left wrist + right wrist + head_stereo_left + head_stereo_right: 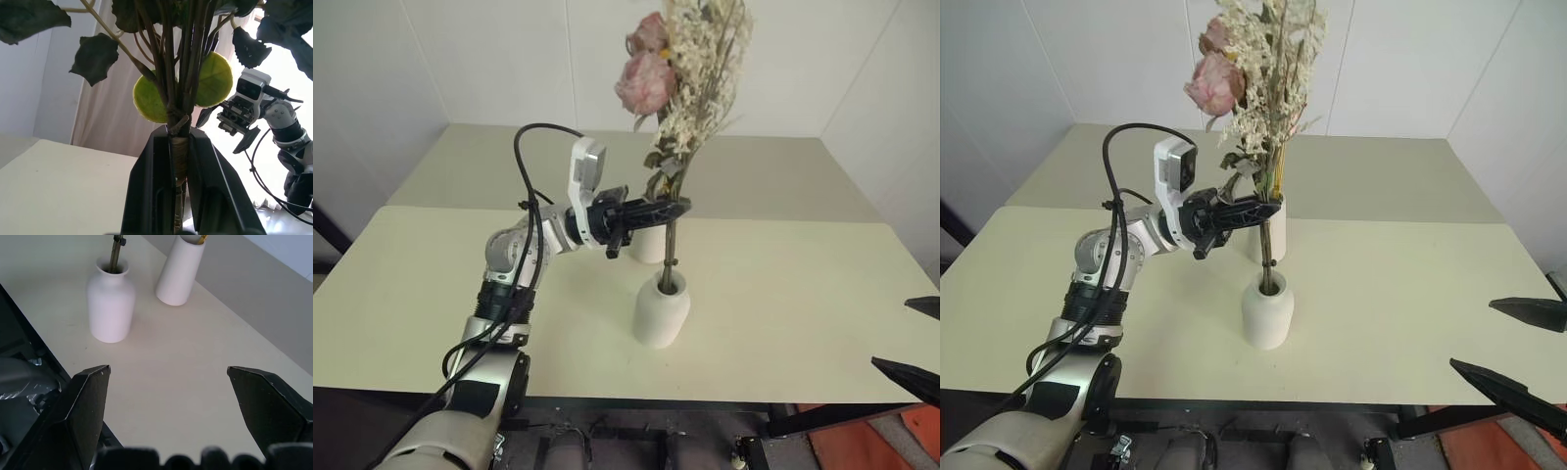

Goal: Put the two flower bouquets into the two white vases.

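Observation:
My left gripper is shut on the bound stems of the rose bouquet, which has pink roses, cream sprays and grey-green leaves. The bouquet stands nearly upright, and its stem end sits in the narrow mouth of the rounded white vase. In the left wrist view the fingers clamp the twine-wrapped stems. Just behind stands the tapered white vase with yellow wheat stalks in it. My right gripper hangs open and empty at the table's near right corner.
Both vases stand mid-table on the pale table. A second pale surface lies behind it, up to the white walls. The table's front edge runs close below the rounded vase. Bare tabletop spreads left and right of the vases.

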You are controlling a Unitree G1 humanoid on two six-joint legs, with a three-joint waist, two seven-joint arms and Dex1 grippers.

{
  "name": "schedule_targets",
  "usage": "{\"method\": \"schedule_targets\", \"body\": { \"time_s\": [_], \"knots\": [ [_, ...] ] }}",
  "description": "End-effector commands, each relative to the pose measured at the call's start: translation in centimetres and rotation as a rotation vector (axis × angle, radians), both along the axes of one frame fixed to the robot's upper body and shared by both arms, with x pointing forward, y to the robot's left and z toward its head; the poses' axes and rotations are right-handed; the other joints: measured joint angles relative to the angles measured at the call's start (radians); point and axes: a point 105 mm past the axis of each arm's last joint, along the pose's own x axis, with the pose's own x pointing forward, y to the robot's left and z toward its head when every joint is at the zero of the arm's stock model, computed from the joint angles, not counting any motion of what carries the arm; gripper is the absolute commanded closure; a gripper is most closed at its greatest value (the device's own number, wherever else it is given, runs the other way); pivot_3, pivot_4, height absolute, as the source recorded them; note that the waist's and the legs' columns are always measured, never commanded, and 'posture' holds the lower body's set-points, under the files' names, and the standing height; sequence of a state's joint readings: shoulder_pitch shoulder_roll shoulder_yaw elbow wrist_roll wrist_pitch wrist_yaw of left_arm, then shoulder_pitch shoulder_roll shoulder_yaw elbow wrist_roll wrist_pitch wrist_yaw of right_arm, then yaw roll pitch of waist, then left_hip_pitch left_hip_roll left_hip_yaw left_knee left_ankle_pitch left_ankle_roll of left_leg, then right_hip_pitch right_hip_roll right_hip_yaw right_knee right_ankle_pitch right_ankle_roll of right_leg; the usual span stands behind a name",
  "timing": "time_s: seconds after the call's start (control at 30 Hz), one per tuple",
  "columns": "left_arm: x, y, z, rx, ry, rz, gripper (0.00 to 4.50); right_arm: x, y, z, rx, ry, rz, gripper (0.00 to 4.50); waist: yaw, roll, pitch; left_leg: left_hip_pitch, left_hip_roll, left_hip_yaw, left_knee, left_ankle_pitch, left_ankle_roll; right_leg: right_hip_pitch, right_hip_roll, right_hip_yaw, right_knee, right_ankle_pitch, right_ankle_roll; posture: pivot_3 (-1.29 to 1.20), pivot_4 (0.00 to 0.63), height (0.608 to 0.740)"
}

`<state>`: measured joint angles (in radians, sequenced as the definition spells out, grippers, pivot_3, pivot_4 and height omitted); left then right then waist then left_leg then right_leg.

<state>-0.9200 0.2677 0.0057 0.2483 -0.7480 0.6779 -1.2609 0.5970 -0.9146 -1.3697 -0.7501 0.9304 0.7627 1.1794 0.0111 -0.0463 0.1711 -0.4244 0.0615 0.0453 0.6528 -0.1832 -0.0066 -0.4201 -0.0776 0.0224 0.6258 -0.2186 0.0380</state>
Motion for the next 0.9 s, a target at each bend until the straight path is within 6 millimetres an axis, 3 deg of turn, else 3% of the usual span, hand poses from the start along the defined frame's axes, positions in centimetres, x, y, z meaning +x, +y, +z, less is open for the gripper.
{"method": "schedule_targets", "body": {
  "time_s": [0.03,0.17,0.37,0.63,0.73,0.9],
  "knots": [
    [-0.8,-0.4,0.5,0.009,-0.092,-0.025,4.39,0.0,0.0,0.4,-0.021,-0.042,-0.007,0.0,0.0,0.0,0.0,0.0,0.0,0.0,0.0,0.0,0.0,0.0,0.0,0.0,0.0,0.0,0.0,0.0,0.15,0.74],
    [-1.2,-0.5,-0.5,0.042,-0.123,-0.048,4.39,0.0,0.0,0.4,-0.022,-0.046,-0.01,0.0,-0.001,0.0,0.0,0.0,0.0,0.0,0.0,0.0,0.0,0.0,0.0,0.0,0.0,0.0,0.0,0.0,0.15,0.74],
    [-1.6,-0.2,-0.6,0.037,-0.112,-0.084,2.47,0.1,0.0,0.4,-0.026,-0.045,-0.012,0.0,0.0,0.0,0.0,0.0,0.0,0.0,0.0,0.0,0.0,0.0,0.0,0.0,0.0,-0.001,-0.001,0.0,0.15,0.74],
    [-2.1,2.3,-3.7,0.3,-0.263,-0.126,0.02,0.5,-0.2,0.4,-0.032,-0.045,-0.018,0.0,-0.004,0.001,0.0,0.001,0.0,0.0,0.0,0.0,0.0,0.0,0.0,0.0,0.0,-0.003,-0.005,0.0,0.15,0.74],
    [-1.3,2.8,-4.3,0.361,-0.288,-0.07,0.02,0.8,-0.3,0.5,-0.034,-0.047,-0.019,0.0,0.0,0.0,0.0,0.0,0.0,0.0,-0.001,0.0,0.0,0.0,0.0,0.0,0.0,-0.003,-0.005,0.0,0.15,0.74],
    [0.0,4.0,-3.6,0.412,-0.318,0.019,0.02,1.2,-0.4,0.5,-0.04,-0.05,-0.017,0.0,0.002,0.0,0.0,0.0,0.0,0.0,-0.001,0.0,0.0,0.0,0.0,0.0,0.0,-0.003,-0.005,0.0,0.15,0.74]
  ]
}}
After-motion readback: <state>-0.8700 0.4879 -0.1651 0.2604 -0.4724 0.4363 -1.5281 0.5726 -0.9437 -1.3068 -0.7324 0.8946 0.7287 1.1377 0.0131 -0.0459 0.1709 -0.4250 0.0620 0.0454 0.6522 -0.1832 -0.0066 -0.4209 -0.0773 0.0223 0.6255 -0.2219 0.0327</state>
